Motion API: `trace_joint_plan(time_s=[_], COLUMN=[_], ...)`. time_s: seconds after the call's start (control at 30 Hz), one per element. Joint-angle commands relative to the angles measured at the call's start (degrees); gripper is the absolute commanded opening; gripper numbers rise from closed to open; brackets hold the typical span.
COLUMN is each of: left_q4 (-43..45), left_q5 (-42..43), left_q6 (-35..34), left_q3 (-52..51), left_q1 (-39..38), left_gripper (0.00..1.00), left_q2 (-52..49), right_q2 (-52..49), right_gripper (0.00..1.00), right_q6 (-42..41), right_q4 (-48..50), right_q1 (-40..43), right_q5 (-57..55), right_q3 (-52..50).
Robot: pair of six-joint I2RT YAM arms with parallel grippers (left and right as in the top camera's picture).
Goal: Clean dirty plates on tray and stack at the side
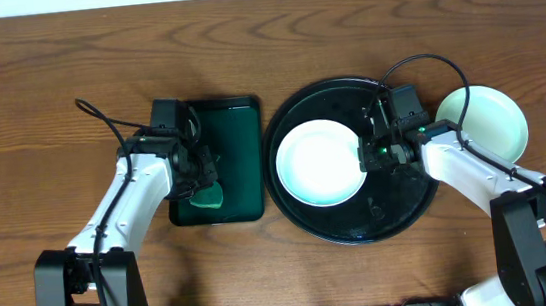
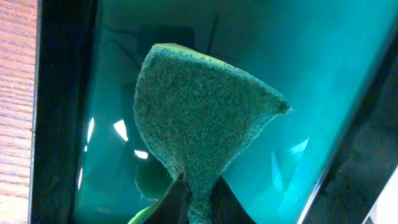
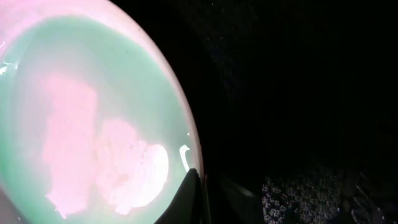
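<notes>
A pale mint plate (image 1: 319, 162) lies on the round black tray (image 1: 399, 211), left of its centre. My right gripper (image 1: 366, 154) is shut on this plate's right rim; in the right wrist view the plate (image 3: 81, 124) fills the left, with the gripper (image 3: 200, 186) pinching its edge over the dark tray (image 3: 298, 93). Another plate (image 1: 486, 122) rests on the table to the right of the tray. My left gripper (image 1: 200, 180) hangs over the rectangular green tray, shut on the green sponge (image 2: 199, 124) at its narrow lower end (image 2: 199, 202).
The dark green rectangular tray (image 1: 235, 126) sits just left of the black tray, its glossy floor (image 2: 323, 81) under the sponge. Bare wooden table (image 1: 28, 116) surrounds both trays. Cables loop above each wrist.
</notes>
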State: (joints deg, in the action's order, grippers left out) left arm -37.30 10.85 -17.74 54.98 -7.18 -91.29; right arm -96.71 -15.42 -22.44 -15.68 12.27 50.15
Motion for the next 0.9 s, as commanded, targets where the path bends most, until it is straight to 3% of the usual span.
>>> trace_joint_plan(time_s=[0.0,0.47,0.73,0.87], left_q4=[-0.4,-0.1,-0.1,-2.6], left_q5=[0.7,0.7,0.8,3.7], left_q6=[-0.2,-2.7,-2.7,-2.4], left_q3=[-0.3,-0.4,-0.2,3.9], left_q1=[-0.2,-0.7,-0.7,-0.3], left_gripper=[0.11,0.13,0.5,0.62], left_q2=[0.7,0.7,0.7,2.0], right_q2=[-0.1,-0.1,-0.1,-0.1], right_gripper=[0.01,0.01,0.01,0.03], right_q6=[0.9,0.9,0.9,0.9], right_q4=[0.1,0.2,0.2,0.1], right_q1=[-0.9,-0.9,-0.9,-0.9], right_q5=[1.3,1.3,1.3,1.3], right_q3=[-0.2,-0.2,-0.2,-0.2])
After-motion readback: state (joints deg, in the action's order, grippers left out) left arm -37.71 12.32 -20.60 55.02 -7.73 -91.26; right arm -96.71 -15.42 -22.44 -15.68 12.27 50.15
